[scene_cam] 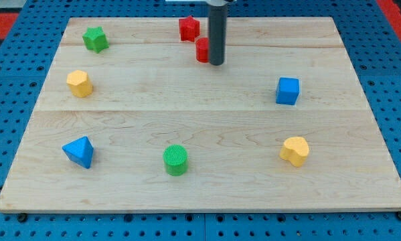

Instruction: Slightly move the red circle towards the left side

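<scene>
The red circle is a short red cylinder near the top middle of the wooden board. The dark rod comes down from the view's top, and my tip rests right against the circle's right side, hiding part of it. A second red block, of irregular shape, sits just up and left of the circle, close to it.
A green star-like block is at the top left, a yellow block below it, a blue triangle at the bottom left, a green cylinder at the bottom middle, a yellow heart-like block at the bottom right, and a blue cube at the right.
</scene>
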You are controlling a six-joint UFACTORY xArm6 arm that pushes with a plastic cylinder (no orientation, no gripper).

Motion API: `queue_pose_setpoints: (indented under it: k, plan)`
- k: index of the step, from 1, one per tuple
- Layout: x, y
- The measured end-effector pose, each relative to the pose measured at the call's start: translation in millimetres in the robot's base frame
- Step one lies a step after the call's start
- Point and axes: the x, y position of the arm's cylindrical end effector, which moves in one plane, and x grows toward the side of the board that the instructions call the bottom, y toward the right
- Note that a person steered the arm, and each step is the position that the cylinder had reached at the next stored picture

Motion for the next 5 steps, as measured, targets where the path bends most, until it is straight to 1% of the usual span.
queue_pose_setpoints:
  k: [1,2,3,4,5]
  plan:
    - [-4,1]
    - [-12,-22]
    - [-21,-21]
    - [-36,3]
    - [-43,-1]
